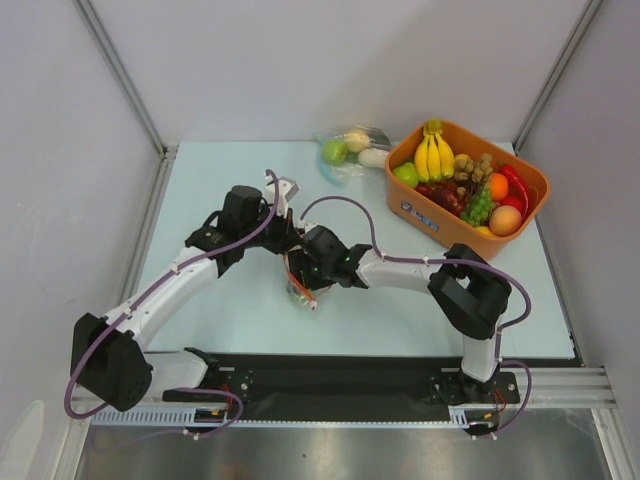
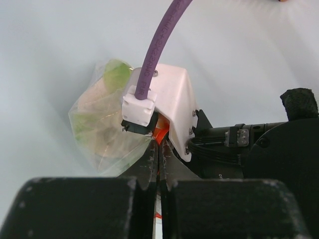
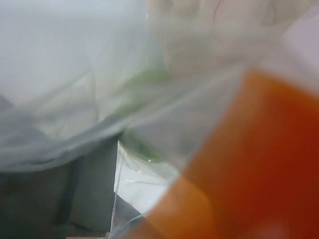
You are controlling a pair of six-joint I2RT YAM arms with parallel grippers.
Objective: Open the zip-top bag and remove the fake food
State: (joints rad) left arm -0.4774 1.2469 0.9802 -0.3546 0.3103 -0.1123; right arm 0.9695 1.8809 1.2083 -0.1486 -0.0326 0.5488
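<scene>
Both arms meet mid-bench (image 1: 215, 165), wrists nearly touching over the zip-top bag (image 2: 97, 127). The bag sits at the centre of the bench, just in front of the two arms' tips, well apart from the orange bin (image 1: 418, 218) at the far right.

Left pincer (image 2: 158, 155): fingers pressed together on the bag's orange-red zip strip (image 2: 159, 133), with only a thin sliver of plastic between them. The bag bulges out to the left of the fingers, crinkled, mouth still closed as far as I can see.

Fake food (image 2: 115, 75) is still inside: green pieces and paler ones show through the plastic, shapes not clear.

Right pincer (image 1: 303, 272) is right at the same strip, its white housing and purple cable (image 2: 160, 42) sitting just above the left fingers. Its wrist view is all blur, filled with clear plastic and orange strip, so I can't tell whether it is spread or clamped.

A second clear bag (image 1: 350, 150) with a green apple lies at the far edge, just left of the bin. The bin holds bananas, grapes and other fruit
</scene>
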